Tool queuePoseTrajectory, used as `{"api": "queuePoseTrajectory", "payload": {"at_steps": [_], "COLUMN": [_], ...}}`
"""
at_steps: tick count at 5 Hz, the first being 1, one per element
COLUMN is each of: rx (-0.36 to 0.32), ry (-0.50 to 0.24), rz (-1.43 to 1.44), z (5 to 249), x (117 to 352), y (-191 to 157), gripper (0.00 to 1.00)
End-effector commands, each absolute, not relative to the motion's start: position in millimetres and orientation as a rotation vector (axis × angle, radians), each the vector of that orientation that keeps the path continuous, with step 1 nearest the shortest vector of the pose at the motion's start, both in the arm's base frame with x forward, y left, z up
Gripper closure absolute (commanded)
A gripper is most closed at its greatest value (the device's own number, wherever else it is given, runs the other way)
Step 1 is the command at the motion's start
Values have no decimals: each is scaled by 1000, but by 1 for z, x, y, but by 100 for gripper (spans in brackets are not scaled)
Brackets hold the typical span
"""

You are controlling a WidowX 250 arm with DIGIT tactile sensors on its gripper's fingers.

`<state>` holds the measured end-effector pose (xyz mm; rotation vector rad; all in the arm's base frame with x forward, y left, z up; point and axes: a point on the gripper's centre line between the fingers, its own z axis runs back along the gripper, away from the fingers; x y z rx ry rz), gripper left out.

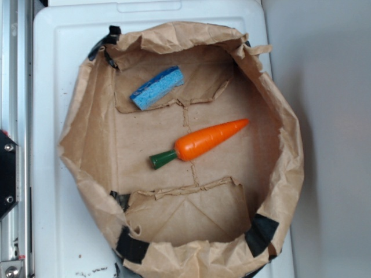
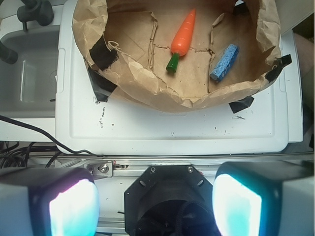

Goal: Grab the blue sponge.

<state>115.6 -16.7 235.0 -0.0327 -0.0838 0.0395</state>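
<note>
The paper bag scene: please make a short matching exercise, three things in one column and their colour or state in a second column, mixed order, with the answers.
Things:
1. blue sponge
2. carrot
3. gripper

Descriptions:
A. orange body with a green stem
B. open, outside the paper bag, holding nothing
C. light blue, lying inside the bag apart from the other object

Pairs: 1-C, 2-A, 3-B

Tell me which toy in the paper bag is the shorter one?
The light-blue rectangular sponge block is shorter. The orange plastic carrot with a green stem beside it is clearly longer and pointed, while the sponge is stubby and boxy.
</note>
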Motion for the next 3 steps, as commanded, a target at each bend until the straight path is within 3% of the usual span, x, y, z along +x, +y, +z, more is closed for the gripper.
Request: {"api": "queuePoseTrajectory", "payload": {"at_steps": [1,3], "rx": [-33,2], "ry": [-84,-70], "rz": [40,145], "z": [235,215], "x": [116,216], "y": [-17,-16], "gripper": [0,0]}}
